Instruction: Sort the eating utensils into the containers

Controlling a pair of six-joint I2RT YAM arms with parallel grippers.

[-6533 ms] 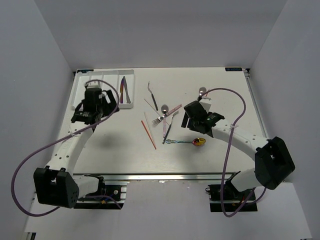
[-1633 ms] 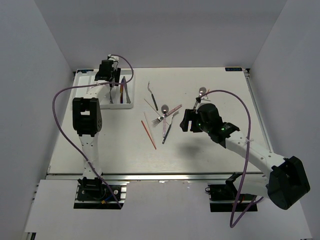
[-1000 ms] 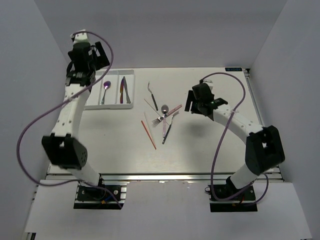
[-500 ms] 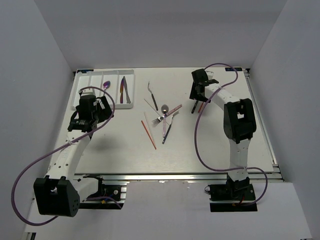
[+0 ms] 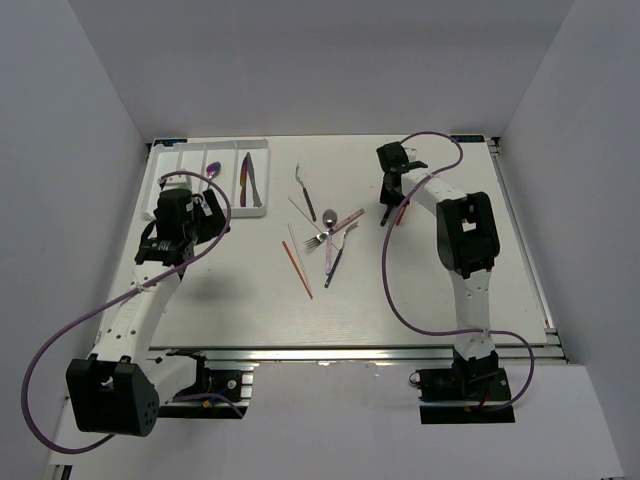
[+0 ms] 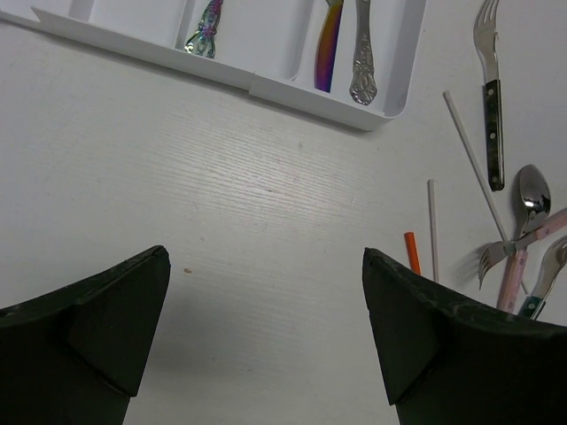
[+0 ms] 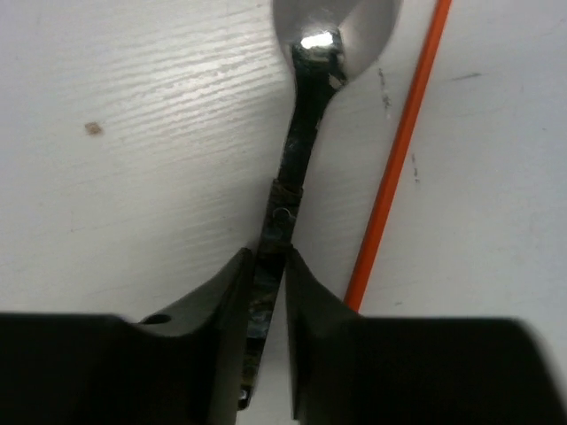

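Note:
In the right wrist view my right gripper (image 7: 273,266) is shut on the dark handle of a silver-bowled spoon (image 7: 299,150) that lies on the table. An orange chopstick (image 7: 399,159) lies just right of it. From above, that gripper (image 5: 388,203) is at the table's back right. The white tray (image 5: 160,170) stands at the back left. It holds an iridescent spoon (image 5: 212,172) and two knives (image 5: 247,178). My left gripper (image 5: 178,205) hovers open in front of the tray (image 6: 266,84), nothing between its fingers.
Loose utensils lie mid-table: a dark-handled fork (image 5: 305,190), a silver spoon (image 5: 328,215), a pink-handled fork (image 5: 345,220), a red chopstick (image 5: 297,268) and a pale chopstick (image 6: 474,168). Grey walls close in three sides.
My right gripper's jaws have come together around the spoon's handle at the back right. My left arm has swung back from above the tray to the space in front of it.

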